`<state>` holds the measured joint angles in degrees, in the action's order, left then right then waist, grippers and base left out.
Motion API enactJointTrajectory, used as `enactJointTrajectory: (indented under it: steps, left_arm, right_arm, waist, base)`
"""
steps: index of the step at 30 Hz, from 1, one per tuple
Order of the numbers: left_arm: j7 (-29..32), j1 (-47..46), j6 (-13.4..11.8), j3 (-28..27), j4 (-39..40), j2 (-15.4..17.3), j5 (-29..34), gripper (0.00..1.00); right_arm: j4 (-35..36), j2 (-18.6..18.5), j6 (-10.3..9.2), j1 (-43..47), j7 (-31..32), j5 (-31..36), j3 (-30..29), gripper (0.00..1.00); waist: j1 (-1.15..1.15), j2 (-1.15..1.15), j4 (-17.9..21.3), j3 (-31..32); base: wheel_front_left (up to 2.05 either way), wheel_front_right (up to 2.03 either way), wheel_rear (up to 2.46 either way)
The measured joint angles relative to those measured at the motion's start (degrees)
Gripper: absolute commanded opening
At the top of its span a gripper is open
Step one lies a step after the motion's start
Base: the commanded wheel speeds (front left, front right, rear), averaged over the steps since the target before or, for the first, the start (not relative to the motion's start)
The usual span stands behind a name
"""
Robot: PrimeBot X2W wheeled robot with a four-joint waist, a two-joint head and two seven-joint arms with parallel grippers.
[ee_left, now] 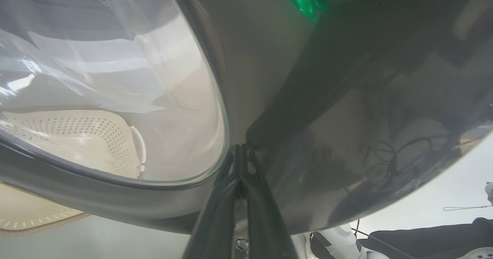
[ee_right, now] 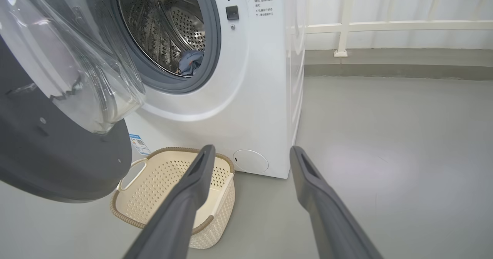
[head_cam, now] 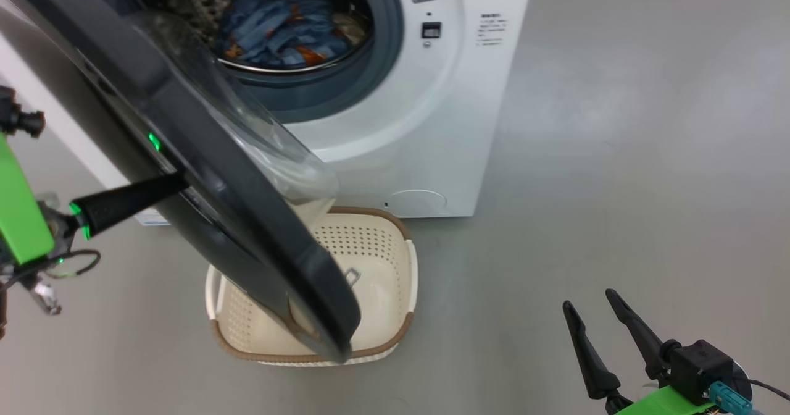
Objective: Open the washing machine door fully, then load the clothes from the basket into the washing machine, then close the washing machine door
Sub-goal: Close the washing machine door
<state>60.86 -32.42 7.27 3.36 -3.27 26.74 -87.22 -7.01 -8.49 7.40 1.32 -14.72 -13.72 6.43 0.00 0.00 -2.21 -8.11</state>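
The white washing machine [head_cam: 432, 125] stands with its door [head_cam: 203, 174] swung partway out over the basket [head_cam: 382, 248], which looks empty. Blue clothes [head_cam: 284, 29] with orange prints lie in the steel drum, and a bit of blue cloth [ee_right: 190, 60] shows there in the right wrist view too. My left gripper [head_cam: 179, 183] is shut, its tips pressed against the door's glossy black outer face [ee_left: 346, 97]; the tips [ee_left: 240, 149] meet just beside the glass bowl [ee_left: 115, 78]. My right gripper [head_cam: 589, 301] hangs open and holds nothing, low on the right, back from the basket [ee_right: 154, 182].
Bare grey floor [head_cam: 648, 155] stretches to the right of the machine. A white railing [ee_right: 385, 26] runs along the wall behind. A round service hatch [head_cam: 415, 201] sits low on the machine's front, just above the basket.
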Motion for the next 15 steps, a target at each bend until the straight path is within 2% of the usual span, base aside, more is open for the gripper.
enactJointTrajectory:
  steps: [15]
  left_arm:
    - [-7.14,-7.87,0.04,0.30,-9.27,-4.00,2.08,0.00]
  right_arm:
    - [0.38,1.56,0.00,-1.44,0.00,0.01,-0.96,1.00]
  waist:
    - [0.00,0.00,6.23,-2.98]
  base:
    - [0.00,0.00,0.00]
